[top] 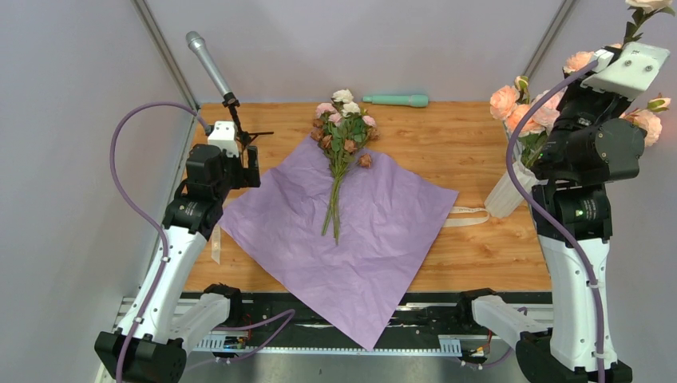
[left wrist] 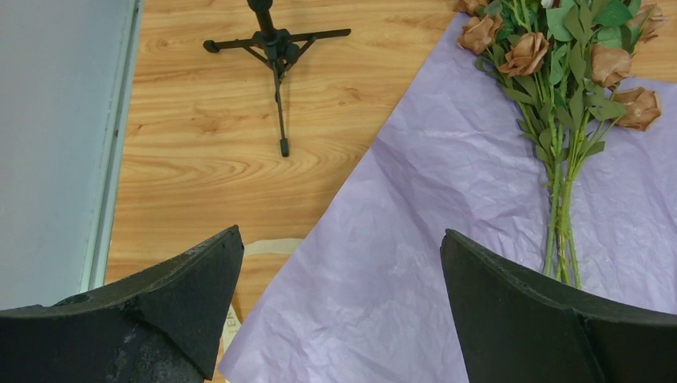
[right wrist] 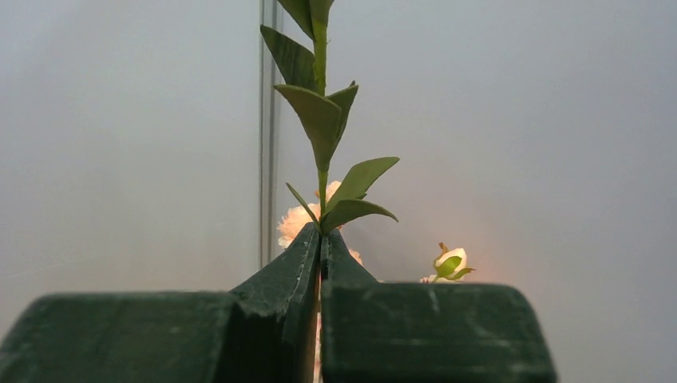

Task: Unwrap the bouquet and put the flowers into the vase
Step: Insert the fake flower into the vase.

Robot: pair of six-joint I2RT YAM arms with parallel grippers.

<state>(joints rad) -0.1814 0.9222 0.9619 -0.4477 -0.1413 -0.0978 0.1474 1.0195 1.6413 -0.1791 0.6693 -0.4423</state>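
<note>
One leafy stem (right wrist: 321, 182) sits pinched in the right gripper (right wrist: 321, 247); left gripper (left wrist: 342, 239) gapes.

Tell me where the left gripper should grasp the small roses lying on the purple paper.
Probably the bare stems below the leaves, from above, jaws across them: there the flowers narrow to one tight bundle lying flat on the paper, while the heads fan out.

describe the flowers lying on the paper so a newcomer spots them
On the wooden table, a lilac paper sheet lies spread in the middle. The flowers lie flat across its far corner. They are small pink, white and brown blooms on thin stems, unlike the larger peach roses upright at the right.
</note>
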